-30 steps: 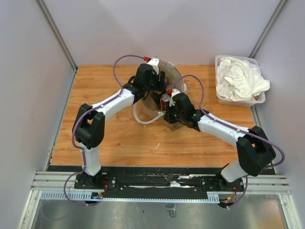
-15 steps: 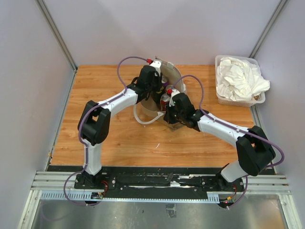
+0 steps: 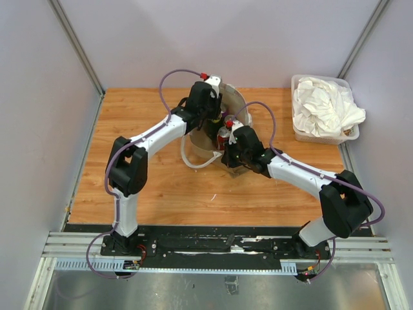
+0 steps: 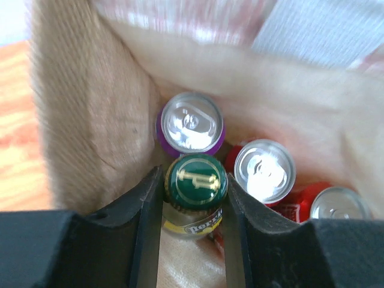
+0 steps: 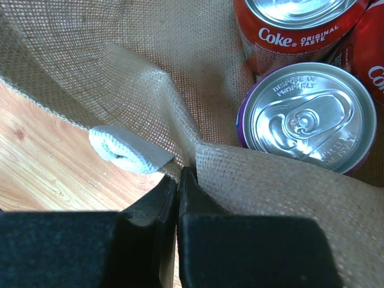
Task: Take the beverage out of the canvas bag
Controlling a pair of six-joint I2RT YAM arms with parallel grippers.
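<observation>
Reaching down into the canvas bag (image 3: 237, 103) at the upper middle of the overhead view, the left end effector (image 4: 193, 177) presses its two fingers against either side of a green-capped bottle (image 4: 195, 187), gripping it at the cap. A purple can (image 4: 191, 123) stands tight above the cap, a red can (image 4: 264, 171) sits close at its right, and a second red can (image 4: 336, 207) lies at the lower right edge of the frame. The bag's tan wall rises along the left, so the open room is toward the mouth. The right end effector (image 5: 177, 180) is fully closed, pinching a fold of the bag's rim beside a white patch (image 5: 123, 150), with bare desk (image 5: 48, 174) at lower left. A clear bin (image 3: 319, 137) of cloth stands well apart at the upper right
</observation>
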